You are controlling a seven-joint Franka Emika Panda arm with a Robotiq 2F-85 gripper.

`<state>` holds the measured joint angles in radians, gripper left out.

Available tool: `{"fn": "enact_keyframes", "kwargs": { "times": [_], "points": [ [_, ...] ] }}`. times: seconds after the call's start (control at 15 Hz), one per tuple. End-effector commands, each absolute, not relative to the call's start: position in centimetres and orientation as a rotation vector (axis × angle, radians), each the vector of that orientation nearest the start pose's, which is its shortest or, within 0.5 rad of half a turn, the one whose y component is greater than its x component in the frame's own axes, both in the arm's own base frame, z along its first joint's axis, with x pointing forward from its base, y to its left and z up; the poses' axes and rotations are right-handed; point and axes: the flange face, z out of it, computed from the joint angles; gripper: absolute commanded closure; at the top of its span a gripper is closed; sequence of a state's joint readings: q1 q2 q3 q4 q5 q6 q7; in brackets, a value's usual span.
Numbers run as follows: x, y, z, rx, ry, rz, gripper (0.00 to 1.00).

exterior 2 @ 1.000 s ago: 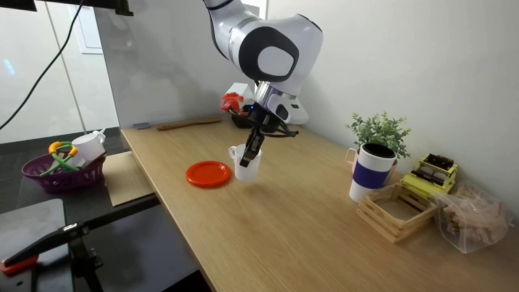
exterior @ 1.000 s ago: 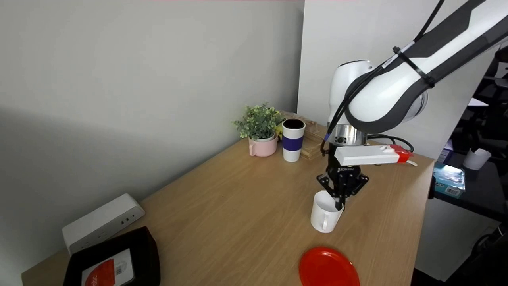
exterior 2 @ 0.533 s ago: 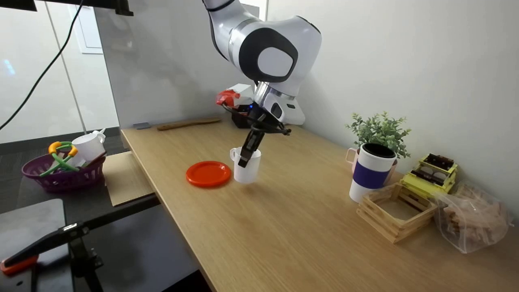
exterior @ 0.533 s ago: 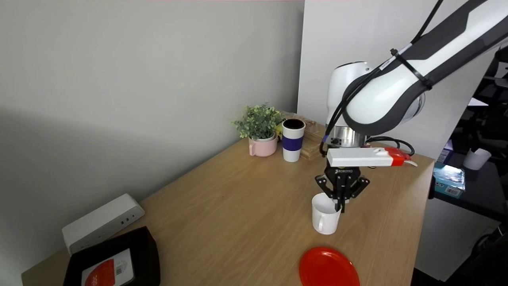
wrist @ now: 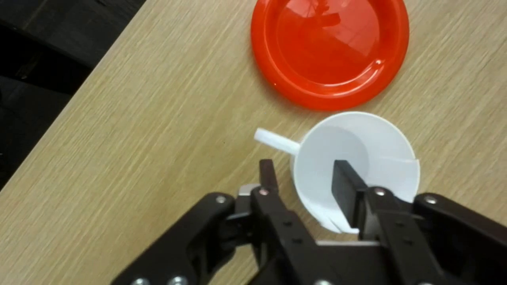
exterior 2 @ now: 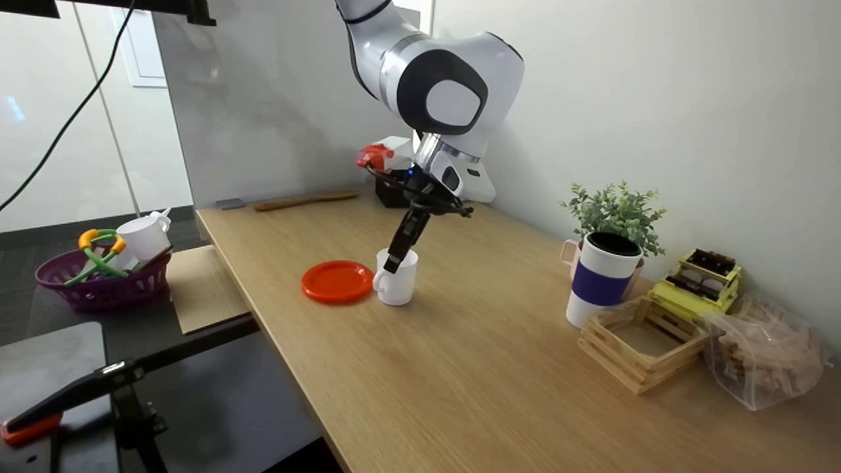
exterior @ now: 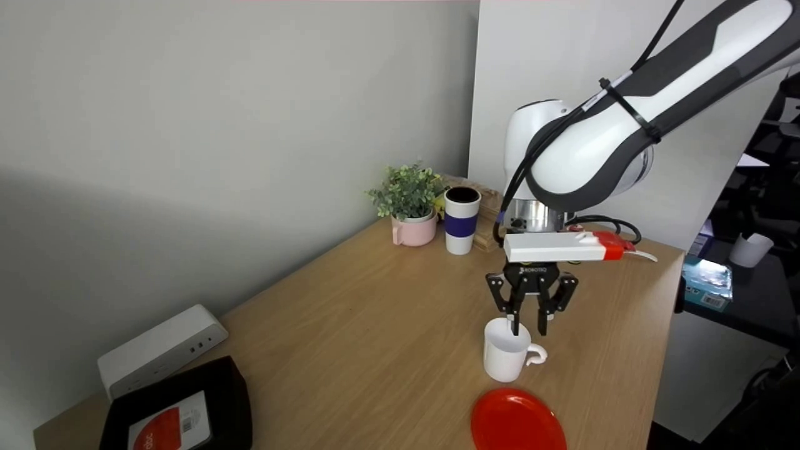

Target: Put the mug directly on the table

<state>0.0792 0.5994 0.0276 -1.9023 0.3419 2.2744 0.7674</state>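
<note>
The small plain white mug stands upright on the light wooden table, just beside the red round coaster. It also shows in an exterior view and in the wrist view, its handle apart from the gripper. My gripper is open above the mug. In the wrist view, the gripper has one finger over the mug's opening and the other outside the rim on the handle side. The mug's wall lies between the fingers and is not pinched.
A white cup with a blue band, a pink-potted plant and a wooden crate stand farther along the table. A black tray and white power box lie at the wall. The table's edge is beyond the coaster.
The gripper was shut on the mug's wall and has opened. The mug has come lower and nearer the coaster, and its handle has turned. The arm has shifted slightly.
</note>
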Motion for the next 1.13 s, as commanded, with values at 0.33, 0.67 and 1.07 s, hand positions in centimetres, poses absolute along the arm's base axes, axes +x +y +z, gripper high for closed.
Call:
{"fn": "enact_keyframes", "kwargs": {
  "times": [0.33,0.67,1.07],
  "points": [
    [59.6,11.4,19.4,-2.848,1.079,0.285,0.00],
    [57.5,17.1,21.7,-3.003,0.664,0.305,0.00],
    [58.9,16.5,20.7,-2.963,0.804,0.289,0.00]
  ]
}}
